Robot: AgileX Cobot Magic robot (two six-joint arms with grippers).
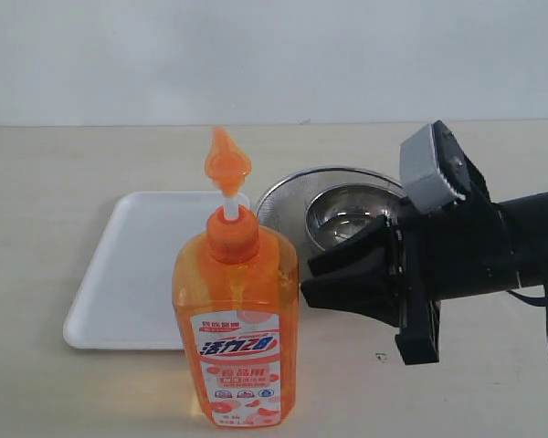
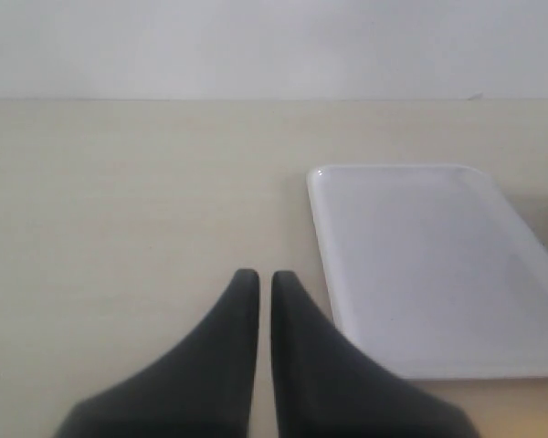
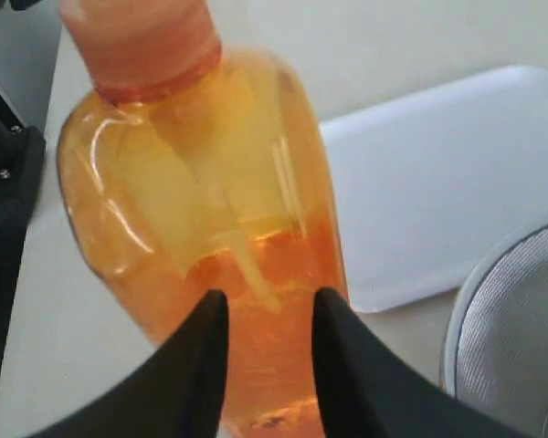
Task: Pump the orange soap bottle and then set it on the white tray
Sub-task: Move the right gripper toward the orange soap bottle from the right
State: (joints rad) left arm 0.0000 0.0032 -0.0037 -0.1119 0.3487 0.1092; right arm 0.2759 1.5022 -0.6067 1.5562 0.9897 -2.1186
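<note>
Right wrist view: the right claw point(image 3: 269, 297), partly open and empty, faces the orange soap bottle point(image 3: 210, 182) just ahead of its tips; the white tray point(image 3: 438, 164) lies beyond. Likely the grasp step; next calls for wider jaws.

Legible writing is found only on the label point(image 1: 237, 365) of the orange soap bottle point(image 1: 235, 283), as seen in the exterior view. Across the white upper part of the label, large slanted blue characters point(image 1: 237, 345) are printed, and these can be read as "活力28". Above them, small white characters are carried on a narrow red strip point(image 1: 236, 318), but they are too small to be read. Below the blue lettering, white characters are set on an orange band point(image 1: 244, 372), likewise illegible, followed by a row of small icons point(image 1: 243, 392).
</note>
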